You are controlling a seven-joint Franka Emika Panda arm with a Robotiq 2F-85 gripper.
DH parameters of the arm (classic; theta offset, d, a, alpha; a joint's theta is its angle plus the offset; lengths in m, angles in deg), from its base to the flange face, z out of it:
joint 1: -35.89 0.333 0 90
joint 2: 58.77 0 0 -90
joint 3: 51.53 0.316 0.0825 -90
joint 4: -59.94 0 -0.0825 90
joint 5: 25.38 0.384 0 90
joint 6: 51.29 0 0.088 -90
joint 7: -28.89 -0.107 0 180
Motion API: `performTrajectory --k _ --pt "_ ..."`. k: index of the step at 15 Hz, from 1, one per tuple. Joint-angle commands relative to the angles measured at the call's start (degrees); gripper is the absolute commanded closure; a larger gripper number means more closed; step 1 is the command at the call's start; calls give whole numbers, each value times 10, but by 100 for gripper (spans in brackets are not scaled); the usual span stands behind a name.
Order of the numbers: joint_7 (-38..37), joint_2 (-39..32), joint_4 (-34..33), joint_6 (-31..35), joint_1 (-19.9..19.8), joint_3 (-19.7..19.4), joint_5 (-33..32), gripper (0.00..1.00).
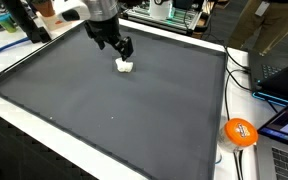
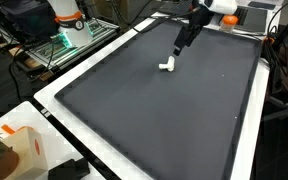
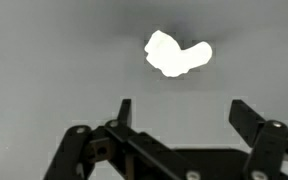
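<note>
Hand [image 3: 181, 106] spread wide just above a white lump [image 3: 178, 54] on dark mat [image 1: 104, 110]

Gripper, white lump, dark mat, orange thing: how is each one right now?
gripper: open, empty, above the mat beside the white lump.
white lump: lying on the mat, not held.
dark mat: spread flat.
orange round thing: resting off the mat's edge, far from the gripper.
</note>
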State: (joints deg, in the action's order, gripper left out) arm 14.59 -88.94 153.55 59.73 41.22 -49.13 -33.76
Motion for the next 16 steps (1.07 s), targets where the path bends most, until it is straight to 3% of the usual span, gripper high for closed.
performTrajectory --k 1,5,16 --pt "3 -9 -11 -1 8 -10 8 0" --pt "4 -25 -32 -1 8 -10 12 0" --pt "-2 -92 -131 -90 13 -17 13 0"
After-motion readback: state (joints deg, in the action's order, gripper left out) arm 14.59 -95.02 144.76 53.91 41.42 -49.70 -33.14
